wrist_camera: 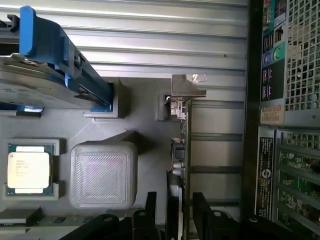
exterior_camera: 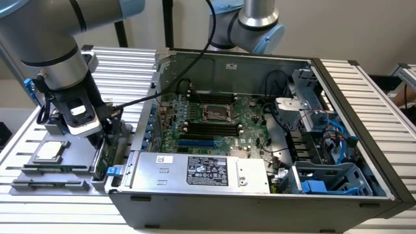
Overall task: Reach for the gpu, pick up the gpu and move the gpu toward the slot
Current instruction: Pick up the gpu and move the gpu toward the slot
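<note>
- Fingers (wrist_camera: 201, 210) of the gripper (wrist_camera: 175, 202) are spread, one on each side of the gpu (wrist_camera: 183, 150), with a narrow gap on both sides.
- The gpu stands on edge at the grey holder's (wrist_camera: 145, 125) edge nearest the computer case (wrist_camera: 252, 150), its silver bracket (wrist_camera: 187, 87) at the end away from the fingers.
- A CPU chip (wrist_camera: 28, 172) lies flat at the holder's opposite edge, well apart.

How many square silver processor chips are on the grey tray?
1. The square silver processor chip sits in a pocket of the grey tray, at the exterior view's left.
</note>
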You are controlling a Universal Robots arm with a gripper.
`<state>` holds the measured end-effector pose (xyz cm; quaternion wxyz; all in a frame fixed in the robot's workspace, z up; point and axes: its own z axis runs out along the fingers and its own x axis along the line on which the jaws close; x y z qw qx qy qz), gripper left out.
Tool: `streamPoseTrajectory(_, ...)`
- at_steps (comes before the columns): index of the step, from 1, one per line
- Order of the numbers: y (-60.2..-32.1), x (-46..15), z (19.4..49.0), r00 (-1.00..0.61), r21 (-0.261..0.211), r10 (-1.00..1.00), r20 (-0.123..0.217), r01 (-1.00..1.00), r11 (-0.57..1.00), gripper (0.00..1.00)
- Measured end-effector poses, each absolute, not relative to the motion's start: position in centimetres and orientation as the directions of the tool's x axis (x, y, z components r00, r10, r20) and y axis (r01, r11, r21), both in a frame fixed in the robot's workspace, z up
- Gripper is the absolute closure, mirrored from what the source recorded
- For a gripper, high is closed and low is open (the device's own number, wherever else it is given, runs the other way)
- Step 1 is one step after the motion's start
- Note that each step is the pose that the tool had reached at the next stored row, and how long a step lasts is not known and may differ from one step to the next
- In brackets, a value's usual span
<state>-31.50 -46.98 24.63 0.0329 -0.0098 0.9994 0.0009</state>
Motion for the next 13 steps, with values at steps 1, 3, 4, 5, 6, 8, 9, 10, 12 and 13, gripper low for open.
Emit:
streamPoseTrajectory(1, -46.97, -31.5, 24.56, -0.998, 0.0, -0.02, -0.066, -0.02, 1.0, 0.58)
streamPoseTrajectory(3, -46.97, -31.5, 24.46, -0.998, -0.006, -0.02, -0.066, -0.02, 1.0, 0.58)
streamPoseTrajectory(4, -46.97, -31.49, 24.41, -0.998, -0.008, -0.02, -0.065, -0.02, 1.0, 0.58)
streamPoseTrajectory(5, -46.97, -31.46, 24.35, -0.998, -0.011, -0.02, -0.065, -0.02, 1.0, 0.58)
streamPoseTrajectory(6, -46.96, -31.43, 24.29, -0.998, -0.012, -0.02, -0.065, -0.02, 1.0, 0.58)
streamPoseTrajectory(8, -46.96, -31.34, 24.18, -0.998, -0.014, -0.02, -0.065, -0.02, 1.0, 0.58)
streamPoseTrajectory(9, -46.96, -31.33, 24.16, -0.998, -0.014, -0.02, -0.065, -0.019, 1.0, 0.58)
streamPoseTrajectory(10, -46.96, -31.33, 24.16, -0.998, -0.014, -0.02, -0.065, -0.019, 1.0, 0.58)
streamPoseTrajectory(12, -46.97, -31.32, 24.15, -0.998, -0.014, -0.02, -0.065, -0.02, 1.0, 0.58)
streamPoseTrajectory(13, -46.98, -31.32, 24.14, -0.998, -0.014, -0.02, -0.065, -0.02, 1.0, 0.58)
